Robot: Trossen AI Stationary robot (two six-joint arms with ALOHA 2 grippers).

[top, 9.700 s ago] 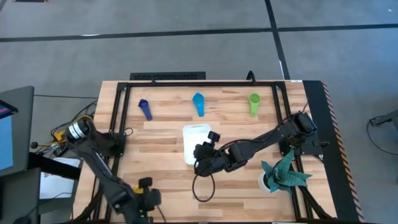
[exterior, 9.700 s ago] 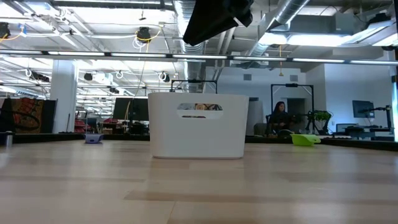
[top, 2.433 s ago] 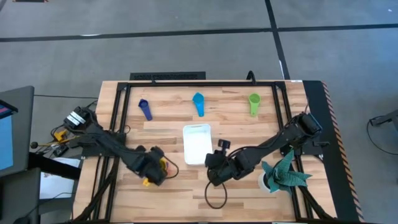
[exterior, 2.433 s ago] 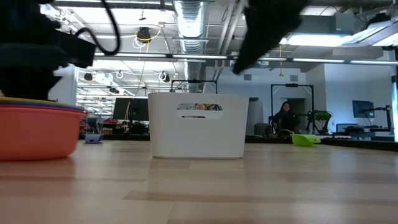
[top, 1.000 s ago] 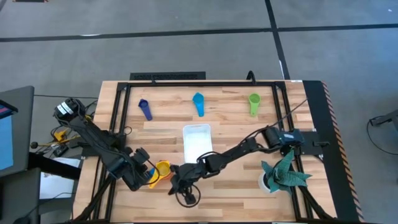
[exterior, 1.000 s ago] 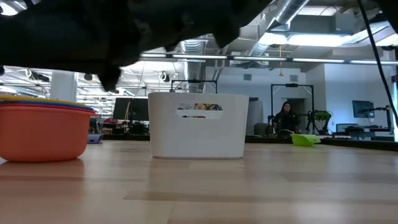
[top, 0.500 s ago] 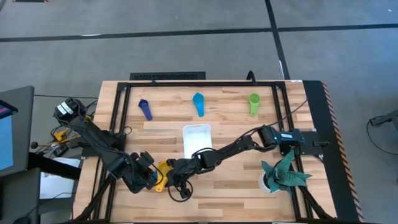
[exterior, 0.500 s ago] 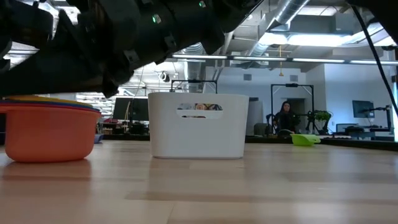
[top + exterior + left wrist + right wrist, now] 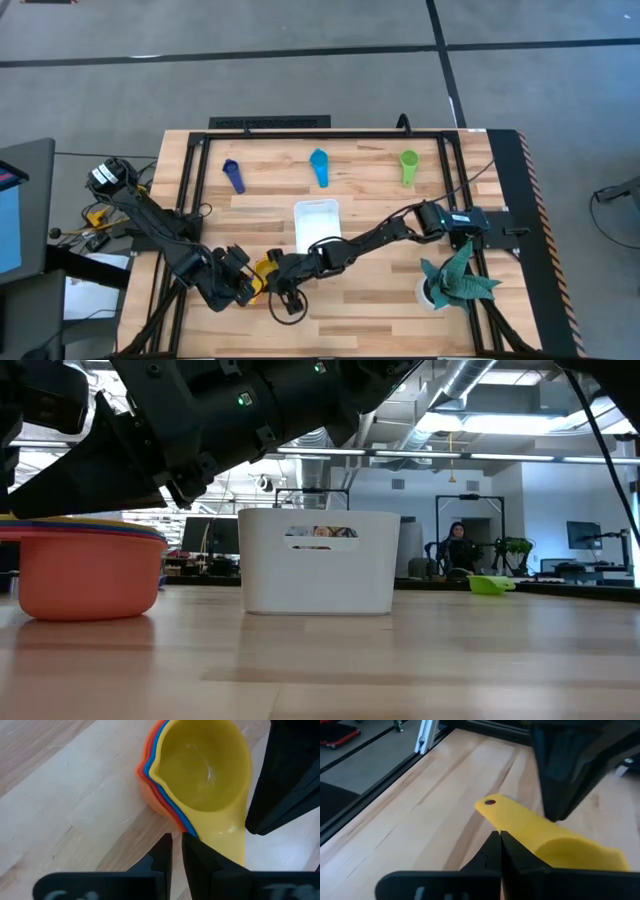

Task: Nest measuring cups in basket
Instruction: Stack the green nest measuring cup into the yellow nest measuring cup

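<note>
- While both arms met at the nested stack of measuring cups [image 9: 262,272], we noted the stack sitting on the table [image 9: 380,300] just off the basket's [image 9: 316,228] near-left corner, apart from the basket.
- We saw the stack in the left wrist view as a yellow cup [image 9: 207,767] on top, with blue, red and orange rims showing under it; in the low view the orange cup [image 9: 90,575] stood upright on the wood, left of the basket.
- We recorded the left gripper [image 9: 240,284] on the stack's side away from the basket; its fingers [image 9: 162,851] were pressed nearly together, beside the yellow handle [image 9: 225,842] rather than around it.
- We recorded the right gripper [image 9: 281,271] between the stack and the basket, low over the cups; its fingers [image 9: 501,849] were closed together, and we could not tell from the wrist view whether they pinched the yellow handle's edge or only touched it.
- We logged three more cups well beyond the basket in a row along the table's far side: dark blue cup [image 9: 233,175] to the left, light blue cup [image 9: 319,165] directly behind the basket, green cup [image 9: 409,166] to the right.
- We noted a teal paper plant [image 9: 455,280] well to the basket's right, near the table edge.
- We saw a person [image 9: 455,550] seated in the room far behind the basket.
</note>
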